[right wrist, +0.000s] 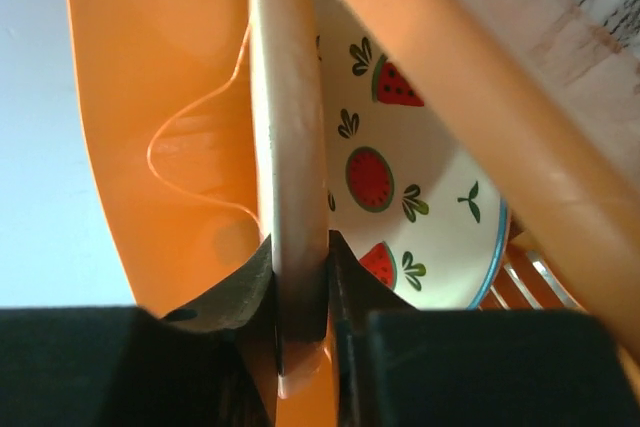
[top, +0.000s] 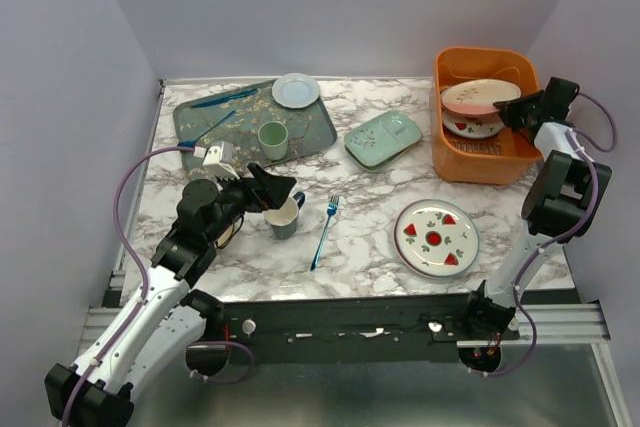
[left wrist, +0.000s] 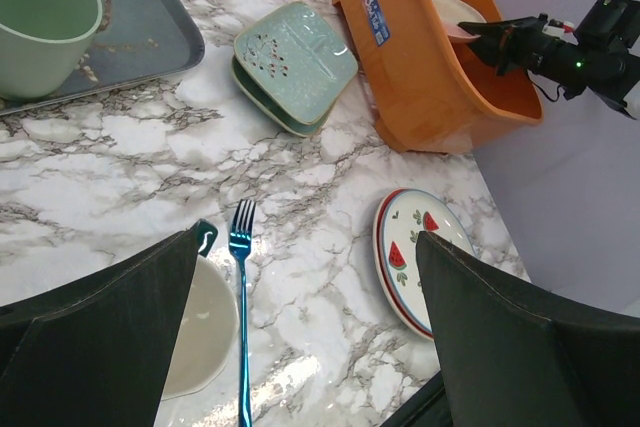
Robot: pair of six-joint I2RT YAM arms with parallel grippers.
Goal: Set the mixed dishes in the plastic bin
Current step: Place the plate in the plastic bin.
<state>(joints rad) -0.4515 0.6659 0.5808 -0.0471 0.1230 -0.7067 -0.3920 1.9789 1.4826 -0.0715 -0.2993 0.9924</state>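
My right gripper [top: 512, 107] [right wrist: 298, 257] is shut on the rim of a pale pink plate [top: 480, 95] [right wrist: 285, 97], held on edge inside the orange plastic bin [top: 440, 117] [right wrist: 150, 67]. A watermelon-print plate [top: 472, 128] [right wrist: 400, 177] lies in the bin beside it. My left gripper [top: 268, 190] [left wrist: 308, 237] hangs open above a dark mug [top: 284, 217] [left wrist: 200, 327], holding nothing. A red-rimmed watermelon plate [top: 436, 238] [left wrist: 400, 257] lies at the front right. The pale-green divided dish [top: 383, 139] [left wrist: 295, 62] sits left of the bin.
A blue fork [top: 324, 232] [left wrist: 241, 307] lies right of the mug. The dark floral tray [top: 310, 127] at the back left carries a green cup [top: 273, 139], a small pale plate [top: 296, 90] and blue cutlery. Walls close in the table on three sides.
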